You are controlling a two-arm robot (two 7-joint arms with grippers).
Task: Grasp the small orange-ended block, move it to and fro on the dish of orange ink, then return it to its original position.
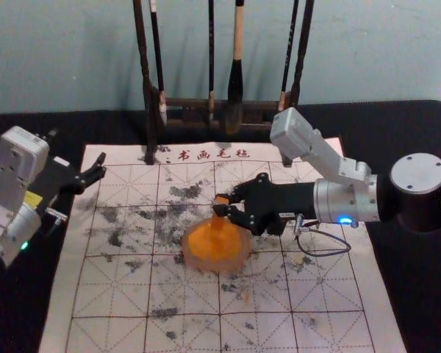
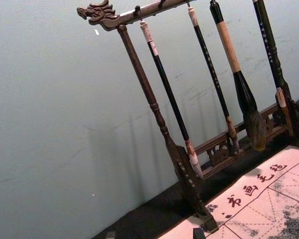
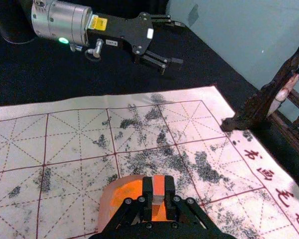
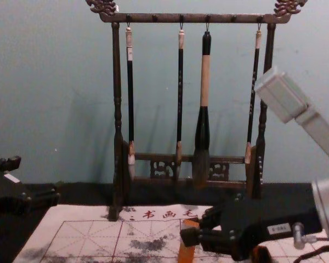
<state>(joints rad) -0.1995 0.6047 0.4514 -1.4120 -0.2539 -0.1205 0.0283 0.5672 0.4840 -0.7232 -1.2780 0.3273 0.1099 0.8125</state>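
Upright over the orange ink dish, the small orange-ended block is held by my right gripper, which is shut on it. In the right wrist view the block sits between the fingers of this right gripper, its pale middle band showing, with the dish behind. Whether its lower end touches the ink, I cannot tell. The chest view shows the block as a tall orange strip. My left gripper is parked open at the left edge of the mat, its fingertips just inside the left wrist view.
A gridded calligraphy mat with black ink stains lies under the dish. Behind it stands a dark wooden rack with hanging brushes, among them a thick one. Black cloth borders the mat.
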